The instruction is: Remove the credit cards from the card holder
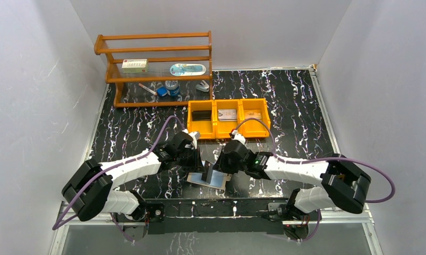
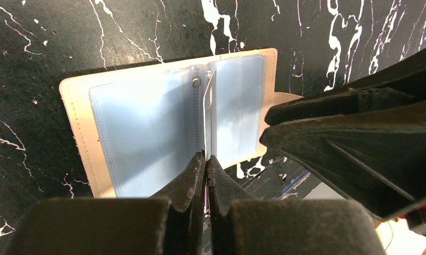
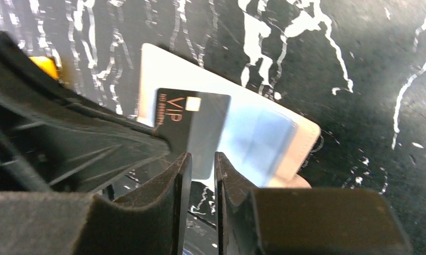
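Note:
The tan card holder (image 2: 78, 114) lies spread open on the black marbled table, its bluish plastic sleeves (image 2: 147, 127) facing up. My left gripper (image 2: 205, 156) is shut on the near edge of a thin credit card standing up over the holder. In the right wrist view this card in my left gripper is black and marked VIP. My right gripper (image 3: 203, 156) hangs at that card's near edge, jaws a little apart with table showing between them. From above, both grippers meet over the holder (image 1: 210, 179).
An orange three-compartment tray (image 1: 228, 133) behind the holder has a black card (image 1: 202, 115), a grey one (image 1: 227, 114) and a brownish one (image 1: 253, 115). A wooden rack (image 1: 158, 69) with small items stands at the back left. White walls enclose the table.

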Available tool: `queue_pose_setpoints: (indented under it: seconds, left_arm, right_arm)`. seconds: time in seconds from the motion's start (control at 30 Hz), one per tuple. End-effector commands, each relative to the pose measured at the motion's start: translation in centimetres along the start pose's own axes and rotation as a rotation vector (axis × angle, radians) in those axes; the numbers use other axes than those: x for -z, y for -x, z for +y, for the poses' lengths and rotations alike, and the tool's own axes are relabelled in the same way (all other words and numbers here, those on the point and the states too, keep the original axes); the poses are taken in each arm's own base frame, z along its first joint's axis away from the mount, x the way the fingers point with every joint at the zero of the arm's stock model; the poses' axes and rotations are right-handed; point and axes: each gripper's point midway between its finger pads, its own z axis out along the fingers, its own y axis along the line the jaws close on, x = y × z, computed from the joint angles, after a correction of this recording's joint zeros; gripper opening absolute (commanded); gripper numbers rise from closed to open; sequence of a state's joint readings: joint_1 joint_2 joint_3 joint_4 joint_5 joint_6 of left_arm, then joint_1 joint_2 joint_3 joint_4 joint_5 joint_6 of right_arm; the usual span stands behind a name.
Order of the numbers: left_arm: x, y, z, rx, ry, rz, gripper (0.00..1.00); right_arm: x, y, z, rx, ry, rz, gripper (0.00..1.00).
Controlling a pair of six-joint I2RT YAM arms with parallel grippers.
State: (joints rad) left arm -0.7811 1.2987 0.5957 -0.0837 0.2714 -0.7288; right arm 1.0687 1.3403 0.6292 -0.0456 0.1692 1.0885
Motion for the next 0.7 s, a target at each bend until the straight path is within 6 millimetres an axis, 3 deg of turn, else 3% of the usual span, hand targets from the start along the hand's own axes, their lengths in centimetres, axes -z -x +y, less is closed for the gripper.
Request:
queue_pose_setpoints:
  seconds: [0.0, 0.13, 0.3, 0.5, 0.67]
  left_arm:
    - [0.4, 0.5, -0.7, -0.018, -0.010, -0.013, 0.00]
    - [0.4, 0.6, -0.8, -0.017, -0.013, -0.013, 0.00]
    - [0.3, 0.5, -1.3, -0.010, -0.046, -0.008, 0.02]
    - [-0.5, -0.4, -2.8, 0.000, -0.142, 0.059, 0.15]
    - [-0.7, -0.3, -2.5, -0.012, -0.125, 0.064, 0.16]
  right_arm:
    - [0.4, 1.9, 3.2, 0.042, 0.111, -0.064, 0.32]
    - [-1.0, 0.9, 2.9, 0.033, 0.087, -0.010, 0.33]
    - [-2.7, -0.9, 0.0, -0.011, -0.002, 0.041, 0.33]
    - [-3.1, -2.7, -2.8, -0.082, -0.051, 0.091, 0.32]
    - [-3.0, -2.6, -3.3, -0.094, -0.064, 0.088, 0.31]
